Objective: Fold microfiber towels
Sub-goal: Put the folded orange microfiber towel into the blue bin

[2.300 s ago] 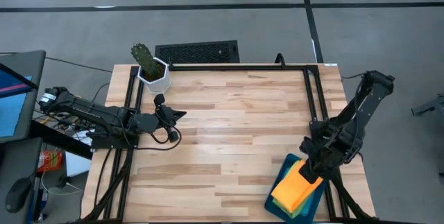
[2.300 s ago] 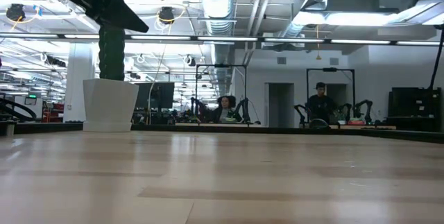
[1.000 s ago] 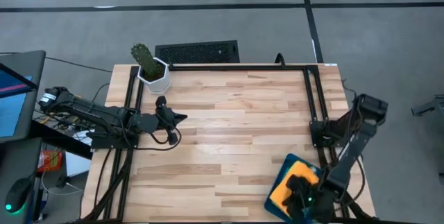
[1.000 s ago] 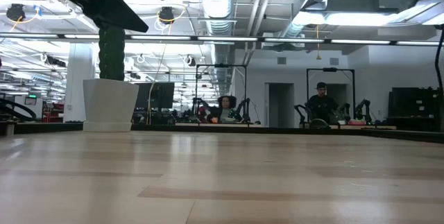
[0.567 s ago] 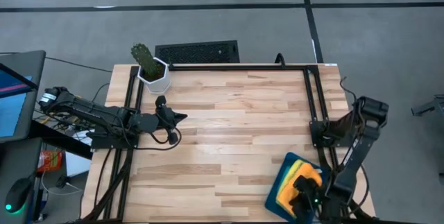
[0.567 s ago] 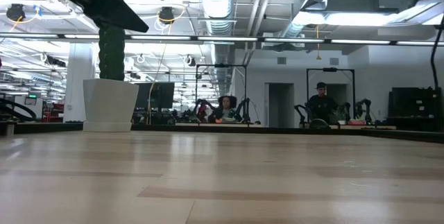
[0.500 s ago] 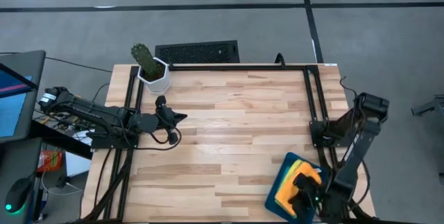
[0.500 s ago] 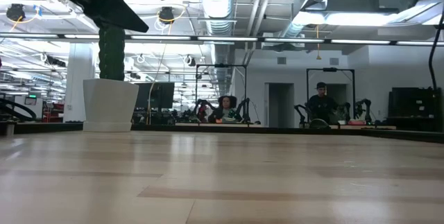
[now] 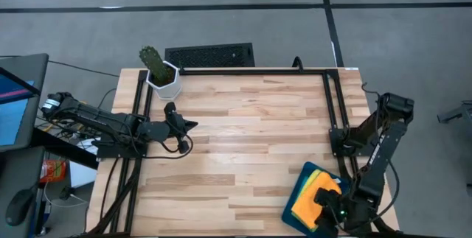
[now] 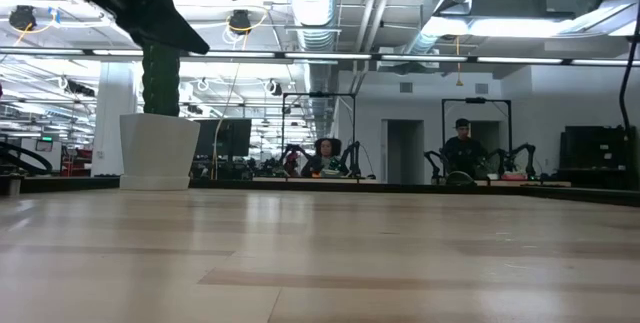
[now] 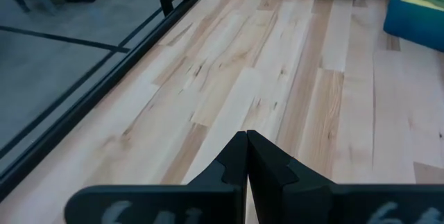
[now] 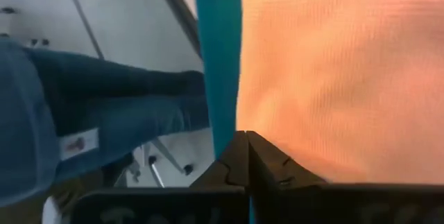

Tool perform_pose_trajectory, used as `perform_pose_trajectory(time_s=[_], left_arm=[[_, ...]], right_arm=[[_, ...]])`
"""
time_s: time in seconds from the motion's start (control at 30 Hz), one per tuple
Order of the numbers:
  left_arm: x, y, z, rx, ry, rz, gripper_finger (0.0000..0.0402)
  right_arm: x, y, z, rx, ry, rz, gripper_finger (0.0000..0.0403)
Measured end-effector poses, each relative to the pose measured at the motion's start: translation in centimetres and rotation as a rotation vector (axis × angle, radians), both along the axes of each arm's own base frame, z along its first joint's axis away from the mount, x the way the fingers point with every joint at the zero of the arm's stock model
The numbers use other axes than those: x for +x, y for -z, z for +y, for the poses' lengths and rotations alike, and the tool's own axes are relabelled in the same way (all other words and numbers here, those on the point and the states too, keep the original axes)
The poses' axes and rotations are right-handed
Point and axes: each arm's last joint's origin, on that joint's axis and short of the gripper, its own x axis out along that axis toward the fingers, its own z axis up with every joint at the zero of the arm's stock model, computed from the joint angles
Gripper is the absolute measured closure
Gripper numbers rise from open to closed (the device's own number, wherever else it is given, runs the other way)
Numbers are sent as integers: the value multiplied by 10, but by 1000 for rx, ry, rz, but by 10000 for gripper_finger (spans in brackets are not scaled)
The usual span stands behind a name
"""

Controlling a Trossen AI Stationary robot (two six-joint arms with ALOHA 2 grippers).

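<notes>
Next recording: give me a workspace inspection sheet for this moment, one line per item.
Surface: wooden table, middle bare.
Job's things: orange towel on top of the stack in the teal tray, near right corner.
Clutter: potted cactus, far left corner.
Grippers: left gripper shut, at the left edge; right gripper shut, at the orange towel.
Cables: black cable by the left arm.
Surroundings: a person's legs in jeans beside the table.
</notes>
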Motion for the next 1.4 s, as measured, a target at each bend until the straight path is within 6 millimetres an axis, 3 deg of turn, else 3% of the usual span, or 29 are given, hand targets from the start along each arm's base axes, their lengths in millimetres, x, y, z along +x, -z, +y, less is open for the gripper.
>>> perform_pose_trajectory(time_s=[0.33, 0.5, 0.63, 0.77, 0.93, 1.03, 1.17, 1.4], left_arm=[[0, 1, 0, 18, -7, 10, 402], [-1, 0, 1, 39, -39, 6, 401], [-1, 0, 1, 40, -39, 7, 401], [-1, 0, 1, 42, -37, 8, 401], [-1, 0, 1, 31, -40, 1, 401], [0, -1, 1, -10, -45, -22, 401], [0, -1, 1, -27, -41, -26, 401], [0, -1, 1, -9, -71, -32, 401]], right_arm=[[7, 29, 11, -50, -33, 94, 389], [11, 35, 7, -77, -26, 150, 381], [17, 17, -3, -50, -33, 97, 389], [9, -2, -14, -36, -34, 80, 390], [-15, -7, -38, -131, 101, 281, 388], [-19, -11, -50, -155, 178, 344, 390], [-14, -9, -61, -199, 234, 444, 390], [17, 15, -71, -332, 275, 530, 387]])
